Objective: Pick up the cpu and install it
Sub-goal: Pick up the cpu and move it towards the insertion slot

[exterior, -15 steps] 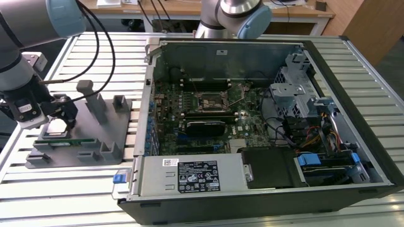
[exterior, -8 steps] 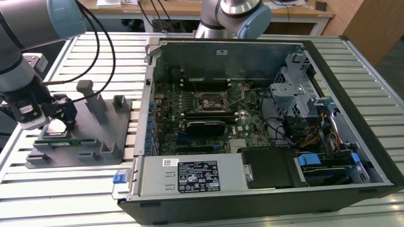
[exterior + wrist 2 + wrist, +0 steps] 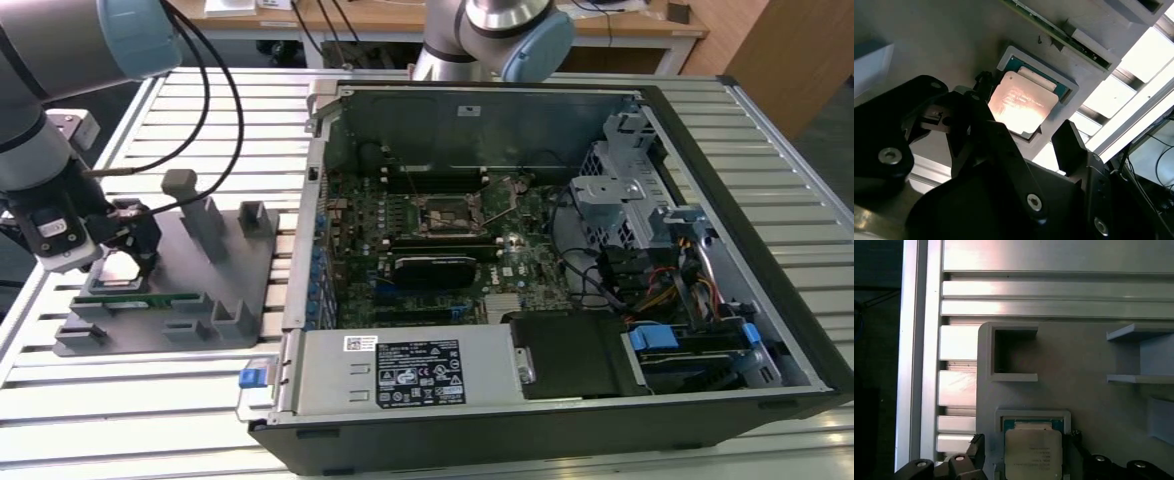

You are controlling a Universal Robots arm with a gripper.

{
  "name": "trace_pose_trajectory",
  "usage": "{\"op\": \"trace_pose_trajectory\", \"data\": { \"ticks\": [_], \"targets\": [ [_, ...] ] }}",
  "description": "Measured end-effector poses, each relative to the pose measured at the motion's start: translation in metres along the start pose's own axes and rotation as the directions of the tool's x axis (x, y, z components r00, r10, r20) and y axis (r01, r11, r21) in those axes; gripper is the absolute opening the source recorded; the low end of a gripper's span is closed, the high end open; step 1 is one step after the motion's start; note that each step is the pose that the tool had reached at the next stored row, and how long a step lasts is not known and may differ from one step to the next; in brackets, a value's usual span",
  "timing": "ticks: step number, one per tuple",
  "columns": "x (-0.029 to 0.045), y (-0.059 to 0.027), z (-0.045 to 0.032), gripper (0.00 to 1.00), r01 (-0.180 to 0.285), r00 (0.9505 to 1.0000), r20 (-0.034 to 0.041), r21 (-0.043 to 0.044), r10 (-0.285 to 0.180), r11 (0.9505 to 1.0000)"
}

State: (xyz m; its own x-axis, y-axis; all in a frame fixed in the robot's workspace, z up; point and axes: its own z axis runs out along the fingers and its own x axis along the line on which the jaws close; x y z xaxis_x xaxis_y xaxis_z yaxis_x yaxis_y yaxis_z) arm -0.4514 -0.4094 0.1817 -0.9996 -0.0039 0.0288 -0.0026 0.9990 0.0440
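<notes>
Over the grey fixture block (image 3: 200, 300) at the exterior view's left, the gripper (image 3: 130, 262) hangs low above the cpu (image 3: 1033, 456), which lies flat in its shallow square recess on the block. The step in hand is, as I judge, the approach for picking up. The fingers (image 3: 1071, 145) stand spread, one on each side of the chip, and grip nothing. A grasp here calls for both fingers to meet opposite edges evenly, so that the chip is not tilted in its recess. The socket (image 3: 445, 212) inside the computer case (image 3: 561, 100) is well apart. The near edge of the chip is cut off in the first wrist view, and glare washes out its top in the second wrist view. I cannot tell whether the fingertips touch the block.
</notes>
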Motion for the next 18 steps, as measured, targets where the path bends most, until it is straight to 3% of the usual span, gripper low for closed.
{"op": "trace_pose_trajectory", "data": {
  "ticks": [2,3,11,12,18],
  "targets": [
    [0.0,0.0001,-0.0011,0.75,0.0,1.0,0.0002,0.0009,0.0,1.0],
    [0.0,0.0002,-0.0019,0.68,0.0,1.0,0.0001,0.0013,0.0,1.0],
    [0.0001,0.0002,-0.0034,0.66,0.0,1.0,0.0005,0.0076,0.0,1.0],
    [0.0001,0.0002,-0.0033,0.6,0.0,1.0,0.0006,0.0076,0.0,1.0],
    [0.0,0.0003,-0.0043,0.6,0.0,1.0,0.0006,0.0084,0.0,1.0]
  ]
}}
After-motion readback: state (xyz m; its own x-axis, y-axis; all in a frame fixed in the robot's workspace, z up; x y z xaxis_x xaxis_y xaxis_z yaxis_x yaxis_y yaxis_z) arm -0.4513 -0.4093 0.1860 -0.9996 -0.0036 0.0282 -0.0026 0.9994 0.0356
